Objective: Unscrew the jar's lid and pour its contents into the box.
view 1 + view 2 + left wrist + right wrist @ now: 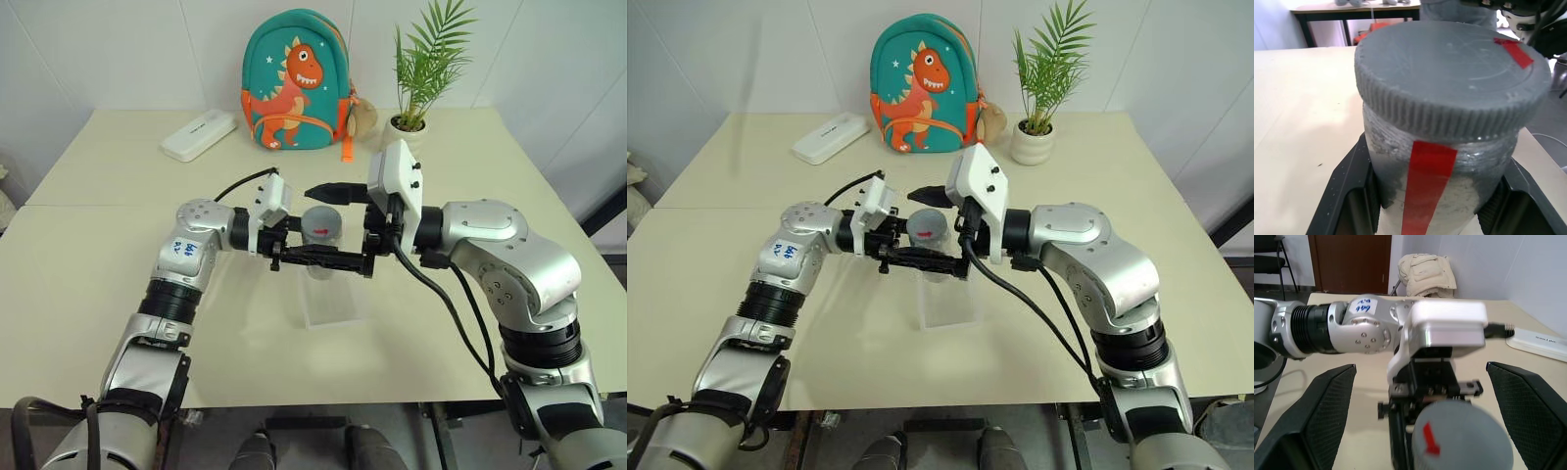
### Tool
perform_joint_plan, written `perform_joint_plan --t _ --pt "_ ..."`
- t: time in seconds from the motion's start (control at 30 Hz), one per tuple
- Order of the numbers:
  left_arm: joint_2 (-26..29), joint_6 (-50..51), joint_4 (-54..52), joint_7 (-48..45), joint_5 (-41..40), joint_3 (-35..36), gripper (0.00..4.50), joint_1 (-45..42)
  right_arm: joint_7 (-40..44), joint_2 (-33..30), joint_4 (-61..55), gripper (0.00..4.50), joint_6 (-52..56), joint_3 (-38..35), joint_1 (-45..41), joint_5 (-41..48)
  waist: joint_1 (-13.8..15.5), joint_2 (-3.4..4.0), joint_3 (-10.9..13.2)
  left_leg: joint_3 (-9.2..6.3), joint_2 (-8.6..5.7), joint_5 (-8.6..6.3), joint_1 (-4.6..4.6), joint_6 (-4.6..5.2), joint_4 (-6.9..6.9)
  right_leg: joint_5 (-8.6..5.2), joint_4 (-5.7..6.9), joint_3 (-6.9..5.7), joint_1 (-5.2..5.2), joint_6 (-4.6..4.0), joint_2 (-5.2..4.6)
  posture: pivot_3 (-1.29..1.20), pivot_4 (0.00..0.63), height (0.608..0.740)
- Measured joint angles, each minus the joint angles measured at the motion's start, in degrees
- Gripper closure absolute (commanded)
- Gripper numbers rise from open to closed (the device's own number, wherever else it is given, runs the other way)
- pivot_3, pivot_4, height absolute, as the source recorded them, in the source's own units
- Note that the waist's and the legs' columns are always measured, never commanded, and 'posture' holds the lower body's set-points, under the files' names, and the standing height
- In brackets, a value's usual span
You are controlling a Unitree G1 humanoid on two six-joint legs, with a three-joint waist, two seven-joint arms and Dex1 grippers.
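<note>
The left gripper [312,257] has its fingers clenched on the jar [321,238], held above the box [331,304] mid-bench. The right gripper [1420,426] fingers are spread wide, flanking the lid [1449,73], which sits on the jar.

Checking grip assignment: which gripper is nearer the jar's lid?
Right. The right gripper stands open astride the lid, not gripping it; the left gripper clamps the jar below the lid.
</note>
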Motion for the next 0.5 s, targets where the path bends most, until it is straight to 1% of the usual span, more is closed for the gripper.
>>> perform_joint_plan --t 0.23,0.5 --pt "0.6 1.5 -1.0 -0.1 0.0 0.0 2.41 0.0 -1.1 -0.8 0.4 0.02 -0.4 0.0 0.7 0.0 -0.2 0.00 0.0 0.00 0.00 0.00 0.00 0.00 0.00 0.00 0.01 0.00 0.00 0.00 0.00 0.00 0.150 0.740" --pt "0.5 3.3 -3.9 -0.4 -0.7 -0.1 2.41 0.0 -2.3 0.2 3.8 0.02 -2.1 0.2 0.4 -0.7 -0.6 0.00 0.0 0.00 0.01 0.00 0.00 0.00 0.00 0.00 0.02 0.00 0.00 0.00 0.01 0.00 0.150 0.740"
